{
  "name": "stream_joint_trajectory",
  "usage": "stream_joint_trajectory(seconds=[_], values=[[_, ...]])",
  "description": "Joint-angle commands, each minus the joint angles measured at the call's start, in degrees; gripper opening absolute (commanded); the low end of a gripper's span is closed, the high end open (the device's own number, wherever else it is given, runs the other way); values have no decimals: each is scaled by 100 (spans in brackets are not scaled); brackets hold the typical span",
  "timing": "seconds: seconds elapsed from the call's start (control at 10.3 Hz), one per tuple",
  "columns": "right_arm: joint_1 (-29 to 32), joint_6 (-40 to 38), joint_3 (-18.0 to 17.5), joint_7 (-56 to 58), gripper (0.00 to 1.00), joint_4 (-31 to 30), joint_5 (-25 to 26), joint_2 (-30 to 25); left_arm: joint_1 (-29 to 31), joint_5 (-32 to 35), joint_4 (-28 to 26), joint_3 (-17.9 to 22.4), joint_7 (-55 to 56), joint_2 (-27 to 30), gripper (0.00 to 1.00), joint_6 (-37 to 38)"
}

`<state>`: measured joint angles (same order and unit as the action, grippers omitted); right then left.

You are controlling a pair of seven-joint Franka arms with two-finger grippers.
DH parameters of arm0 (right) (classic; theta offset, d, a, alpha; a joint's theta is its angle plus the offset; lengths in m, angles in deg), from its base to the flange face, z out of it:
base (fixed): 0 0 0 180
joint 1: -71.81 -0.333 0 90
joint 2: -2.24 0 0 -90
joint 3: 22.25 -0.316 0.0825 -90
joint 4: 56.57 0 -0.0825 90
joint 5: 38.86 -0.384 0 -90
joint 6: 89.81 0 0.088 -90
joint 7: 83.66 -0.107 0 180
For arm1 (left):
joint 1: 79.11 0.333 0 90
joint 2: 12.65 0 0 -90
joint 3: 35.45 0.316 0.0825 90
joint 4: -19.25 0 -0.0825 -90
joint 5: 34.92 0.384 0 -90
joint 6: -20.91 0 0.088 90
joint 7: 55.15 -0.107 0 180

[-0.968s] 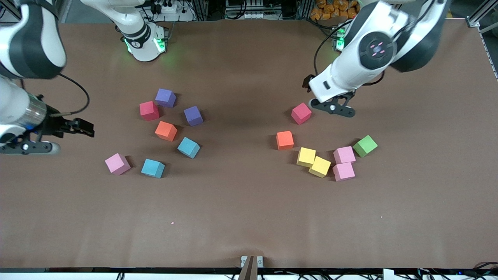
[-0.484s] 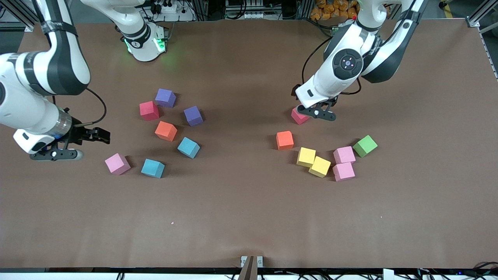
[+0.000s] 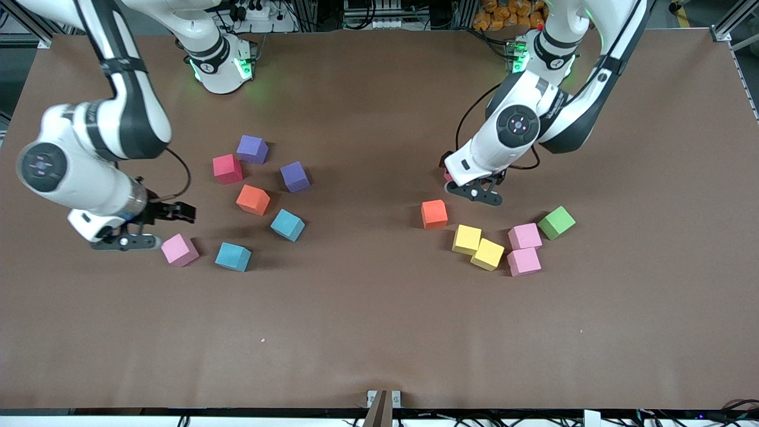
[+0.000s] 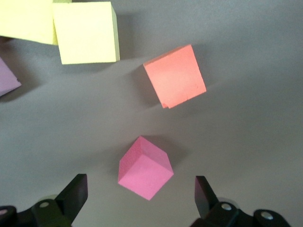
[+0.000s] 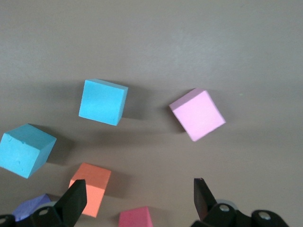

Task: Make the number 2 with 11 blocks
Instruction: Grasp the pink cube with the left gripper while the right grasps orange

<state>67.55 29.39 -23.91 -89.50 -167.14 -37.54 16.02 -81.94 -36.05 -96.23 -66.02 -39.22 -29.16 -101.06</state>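
My left gripper [image 4: 139,201], spread, hangs over a crimson cube [image 4: 145,167]; my right gripper [image 5: 137,201], spread, nears the pink block [image 5: 197,114]. I should square the jaws to its faces.

**Three cameras, one surface**

The front view looks down from high across the surface [image 3: 379,332], facing both bases. Each wrist view looks straight down, close; the left shares the orange block [image 4: 175,75] [image 3: 434,213], the right the pink block [image 5: 197,114] [image 3: 179,249].

Foam blocks lie in two loose clusters. Pink [image 3: 179,249], two blue [image 3: 232,257], orange [image 3: 253,200] and purple [image 3: 295,177] toward the right arm's end; orange [image 3: 434,214], two yellow [image 3: 467,239], two pink [image 3: 524,236] and green [image 3: 556,222] toward the left arm's.
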Motion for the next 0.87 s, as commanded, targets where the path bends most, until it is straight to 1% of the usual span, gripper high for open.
stream_joint_trajectory(seconds=[0.0, 0.1, 0.19, 0.29, 0.39, 0.48, 0.68, 0.77], values=[[-49, 829, -10, -329, 100, -735, 18, -41, 29, 157, 385, 146, 16, -282, 100, 25], [-58, 1050, -10, -348, 100, -982, 9, -50, 46, 340, 395, 304, -124, -273, 100, 34], [-84, 1200, -27, -505, 100, -1149, 0, -50, 90, 707, 395, 541, -456, -247, 100, 34], [-258, 1402, -27, -967, 100, -1273, 0, -50, 134, 789, 395, 796, -772, -247, 100, 42], [-477, 1500, -27, -1624, 100, -1335, 0, 11, 143, 790, 404, 998, -949, -264, 100, 42], [-654, 1553, -19, -2057, 100, -1353, 0, 98, 143, 807, 404, 1096, -934, -325, 100, 42], [-761, 1816, -27, -2447, 100, -1554, 0, 152, 143, 808, 649, 1447, -942, -633, 100, 34], [-761, 1826, -27, -2562, 100, -1590, -8, 161, 143, 808, 772, 1518, -942, -729, 100, 34]])
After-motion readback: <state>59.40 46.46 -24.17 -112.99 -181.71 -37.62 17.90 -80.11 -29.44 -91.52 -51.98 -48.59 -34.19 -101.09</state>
